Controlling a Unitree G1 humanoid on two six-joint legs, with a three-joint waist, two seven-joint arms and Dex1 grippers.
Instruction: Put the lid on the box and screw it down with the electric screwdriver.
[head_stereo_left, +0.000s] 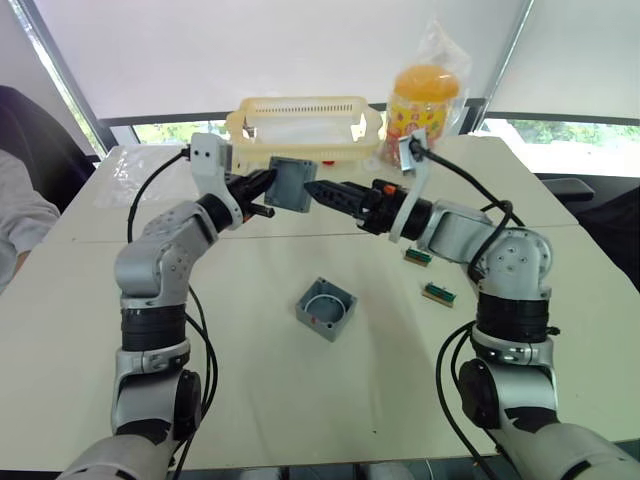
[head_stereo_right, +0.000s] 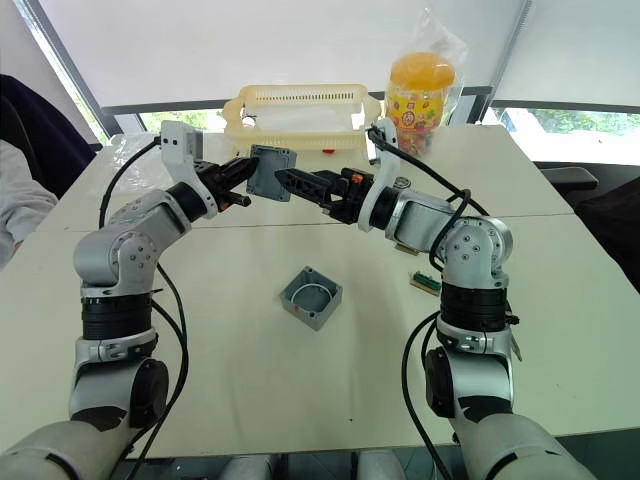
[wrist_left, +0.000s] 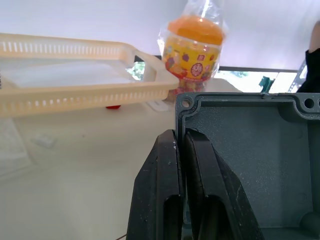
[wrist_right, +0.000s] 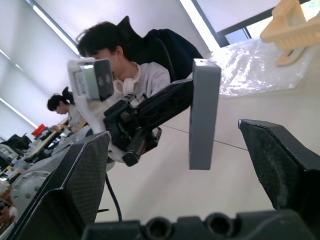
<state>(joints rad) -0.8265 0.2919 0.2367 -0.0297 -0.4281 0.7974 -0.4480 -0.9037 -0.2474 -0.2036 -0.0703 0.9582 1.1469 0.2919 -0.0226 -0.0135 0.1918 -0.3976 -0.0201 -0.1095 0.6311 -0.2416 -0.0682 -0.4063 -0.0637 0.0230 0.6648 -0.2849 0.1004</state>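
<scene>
The box (head_stereo_left: 326, 308) sat hollow side up at centre frame on the table (head_stereo_left: 250, 400), below both arms. Above it, upper centre, the left gripper (head_stereo_left: 268, 189) was clenched on the lid (head_stereo_left: 291, 183), which stood on edge. The right gripper (head_stereo_left: 322, 190), jaws released, lay just right of the lid, its thin edge between the fingers (wrist_right: 80, 175). The lid probably had to pass rightward.

lid (wrist_left: 250, 155) matt grey plastic, faintly grainy; box (head_stereo_left: 326, 308) same; basket (head_stereo_left: 300, 125) glossy cream plastic; table (head_stereo_left: 300, 400) smooth matt.
</scene>
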